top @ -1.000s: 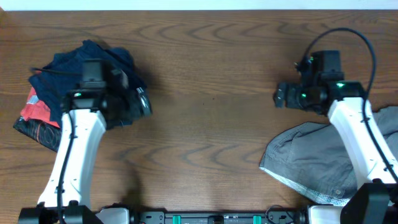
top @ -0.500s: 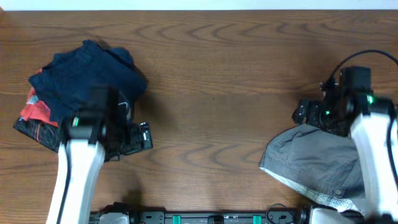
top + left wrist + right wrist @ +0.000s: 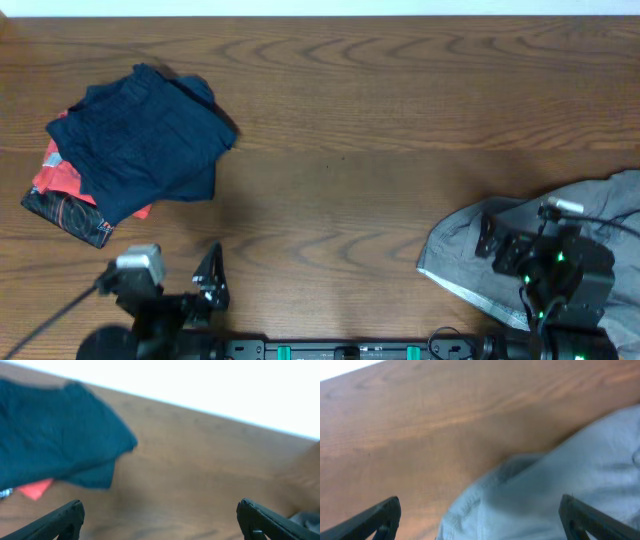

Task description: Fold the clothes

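Observation:
A folded dark blue garment lies on a stack at the far left, over a red piece and a dark patterned piece. It also shows in the left wrist view. A grey garment lies crumpled at the front right, and shows in the right wrist view. My left gripper is open and empty at the table's front edge, well in front of the stack. My right gripper is open and empty above the grey garment's left part.
The wooden table runs between the two piles. Its front edge carries a black rail with green clips. The far edge meets a white wall.
Both arms have pulled back toward the front edge. The left gripper left the blue stack; the right moved back over the grey garment.

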Tool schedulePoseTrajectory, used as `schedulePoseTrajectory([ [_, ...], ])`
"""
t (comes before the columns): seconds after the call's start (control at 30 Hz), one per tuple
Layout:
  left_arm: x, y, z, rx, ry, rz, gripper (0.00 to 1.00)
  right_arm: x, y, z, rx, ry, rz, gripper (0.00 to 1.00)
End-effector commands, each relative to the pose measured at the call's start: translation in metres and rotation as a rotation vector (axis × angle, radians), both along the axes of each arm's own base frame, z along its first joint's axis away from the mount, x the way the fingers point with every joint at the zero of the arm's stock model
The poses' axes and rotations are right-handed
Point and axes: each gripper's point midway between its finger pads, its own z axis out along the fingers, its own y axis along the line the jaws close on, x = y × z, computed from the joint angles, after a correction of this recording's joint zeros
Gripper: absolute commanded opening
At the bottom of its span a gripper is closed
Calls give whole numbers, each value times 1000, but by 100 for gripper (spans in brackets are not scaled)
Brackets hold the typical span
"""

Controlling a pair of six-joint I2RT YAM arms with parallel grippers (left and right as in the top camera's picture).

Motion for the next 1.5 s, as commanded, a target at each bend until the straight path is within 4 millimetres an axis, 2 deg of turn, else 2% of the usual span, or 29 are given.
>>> schedulePoseTrajectory([
  [0.0,-9,2,6,-11,-61,10,98,-13,1,-9,8,32,-12,99],
  [0.23,-11,2,7,-12,-72,10,98,-44,5,-41,30,212,-14,99],
  [0.5,-11,2,7,-11,-71,10,98,-43,5,-40,29,209,-13,99],
  [0.6,-11,2,7,-11,-71,10,98,-44,5,-32,6,152,-3,99],
  [0.67,-11,2,7,-11,-71,10,98,-37,6,-21,-23,68,23,99],
  [0.8,-11,2,7,-11,-71,10,98,-11,15,3,-134,-184,145,99],
  [0.97,-11,2,7,-12,-72,10,98,15,26,4,-176,-417,213,99],
  [1.17,-11,2,7,-11,-71,10,98,39,25,7,-284,-609,231,99],
  [1.3,-11,2,7,-11,-71,10,98,42,24,-2,-409,-618,267,99],
  [1.47,-11,2,7,-11,-71,10,98,42,23,-7,-412,-598,271,99],
])
